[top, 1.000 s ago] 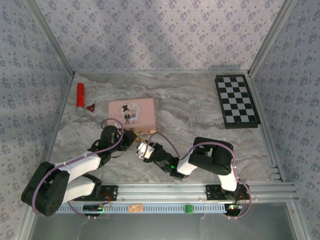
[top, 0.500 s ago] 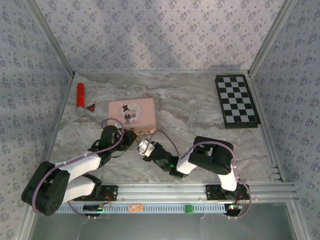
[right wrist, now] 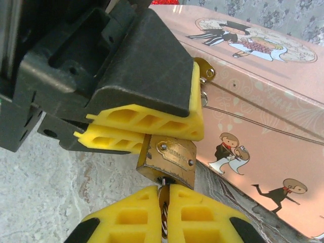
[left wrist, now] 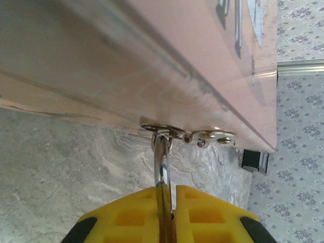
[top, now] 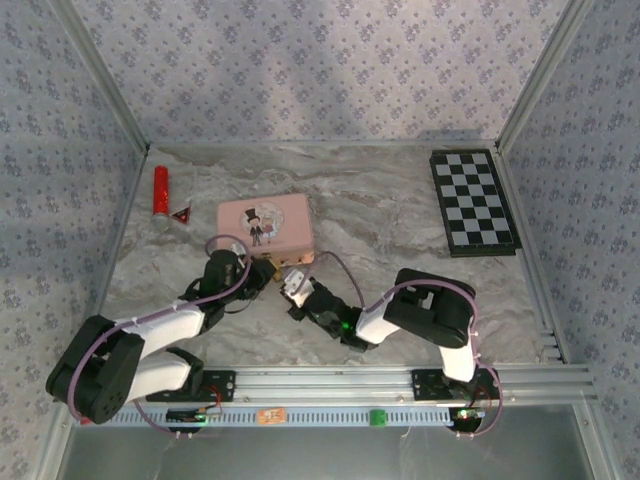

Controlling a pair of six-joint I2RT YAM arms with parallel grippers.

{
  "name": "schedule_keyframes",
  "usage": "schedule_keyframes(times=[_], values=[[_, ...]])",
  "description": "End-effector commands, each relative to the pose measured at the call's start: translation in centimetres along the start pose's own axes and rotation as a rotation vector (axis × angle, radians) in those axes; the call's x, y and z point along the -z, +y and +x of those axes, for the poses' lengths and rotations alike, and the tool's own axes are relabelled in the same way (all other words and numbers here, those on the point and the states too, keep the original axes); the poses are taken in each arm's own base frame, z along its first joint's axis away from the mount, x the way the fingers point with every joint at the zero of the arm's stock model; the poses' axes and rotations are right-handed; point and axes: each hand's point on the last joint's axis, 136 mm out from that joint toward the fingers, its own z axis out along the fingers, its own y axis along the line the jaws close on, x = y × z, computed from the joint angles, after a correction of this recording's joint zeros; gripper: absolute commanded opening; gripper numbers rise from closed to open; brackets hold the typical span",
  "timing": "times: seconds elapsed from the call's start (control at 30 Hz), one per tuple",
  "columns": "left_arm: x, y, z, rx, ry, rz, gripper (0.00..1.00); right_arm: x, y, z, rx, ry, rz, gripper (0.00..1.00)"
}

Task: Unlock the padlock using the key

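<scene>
Item: padlock. Small brass-coloured body, rounded corners, two rivet heads on its face. There is stamped lettering between the rivets, too small to read. In the right wrist view it sits at centre frame, against the front wall of the pink tin. In the top view it lies just below the tin's lower edge, between the two grippers.

Shackle: thin polished steel rod, passed through the loop of the tin's hasp.

Left gripper: yellow ribbed pads on a black housing, jaws pressed together on the shackle.

Right gripper: the same yellow pads, jaws closed on the key. Only a silver sliver of the key shows, meeting the underside of the padlock.

Pink tin: smooth painted metal, rectangular with rounded corners. It carries cartoon bride-and-groom figures on the lid and side, with no legible wording.

Table: grey marbled surface.

Also on the table: chequered board, black and white, upper right; red tube, upper left.
</scene>
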Motion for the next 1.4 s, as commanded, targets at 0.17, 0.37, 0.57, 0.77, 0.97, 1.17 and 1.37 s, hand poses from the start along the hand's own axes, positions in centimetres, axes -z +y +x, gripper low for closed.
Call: schedule_keyframes(times=[0.17,0.37,0.57,0.77,0.97,1.17,1.37], values=[[-0.1,-4.1,0.5,-0.063,0.033,0.123,0.05,-0.3,-3.0,0.5,-0.229,0.031,0.078,0.00],[-0.4,-2.6,0.6,-0.056,0.033,0.058,0.20,-0.3,-2.7,1.0,-0.363,0.067,0.041,0.00],[-0.5,-2.6,0.5,-0.039,0.028,0.059,0.41,-0.2,-2.7,1.7,-0.417,0.088,0.026,0.00],[-0.4,-2.6,0.4,-0.047,0.024,0.044,0.50,-0.1,-2.8,2.0,-0.436,0.094,0.022,0.00],[-0.6,-1.4,0.4,-0.032,0.020,0.006,0.55,0.0,-2.3,1.9,-0.473,0.087,-0.014,0.00],[-1.1,-1.6,0.3,-0.035,0.022,0.010,0.56,-0.2,-2.7,2.5,-0.577,0.103,-0.077,0.00],[-1.8,-1.8,0.1,-0.029,0.020,0.013,0.56,-0.1,-2.9,2.8,-0.580,0.101,-0.072,0.00]])
